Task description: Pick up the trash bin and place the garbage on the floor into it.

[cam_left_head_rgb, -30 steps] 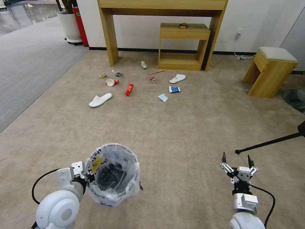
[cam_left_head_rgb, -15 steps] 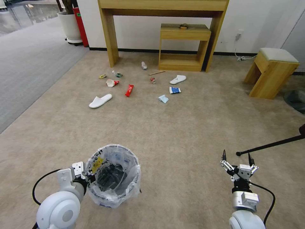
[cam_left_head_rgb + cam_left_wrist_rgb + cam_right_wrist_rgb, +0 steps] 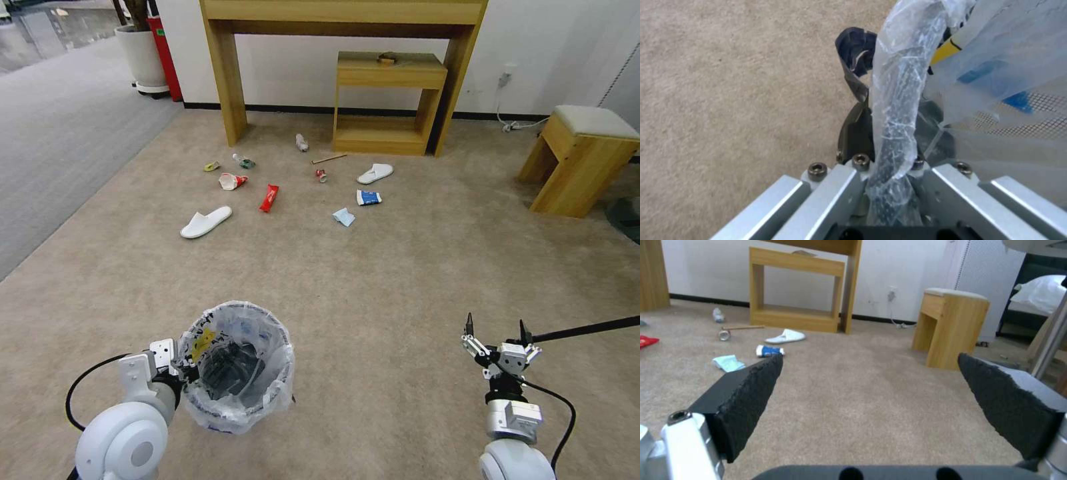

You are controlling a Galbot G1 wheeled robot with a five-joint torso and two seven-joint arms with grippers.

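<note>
Holding the small round dark trash bin (image 3: 237,367), lined with crinkled clear plastic, by its near-left rim with the left gripper (image 3: 181,368), low at the head view's left. Clamping the bag-wrapped rim (image 3: 896,110) tightly between the 2 dark fingers (image 3: 856,131) in the left wrist view, jaws nearly closed on it, with a yellow scrap and blue patches showing through the liner. Hanging empty at the lower right above the beige short-pile carpet floor (image 3: 373,280): the right gripper (image 3: 496,328), spread wide with its 2 black textured pads (image 3: 751,386) well apart and touching nothing. Lying scattered on the carpet well ahead of the bin, in front of the tall light-wood console table (image 3: 343,13) and the smaller wooden shelf unit (image 3: 387,100): the garbage, namely 2 white slippers (image 3: 205,222), the second (image 3: 375,174) lying nearer the shelf, a red wrapper (image 3: 269,198), a crushed red-and-white cup (image 3: 231,181), a small red can (image 3: 321,175), a small clear bottle (image 3: 302,142), a blue-and-white packet (image 3: 367,197), a pale blue tissue (image 3: 343,216) and a thin wooden stick (image 3: 329,159). Standing off to the right beside the wall: a wooden stool with a grey cushion (image 3: 579,157). Showing at the far left: a grey striped carpet (image 3: 60,133), a white plant pot (image 3: 141,59) and a tall red bin (image 3: 162,47).
</note>
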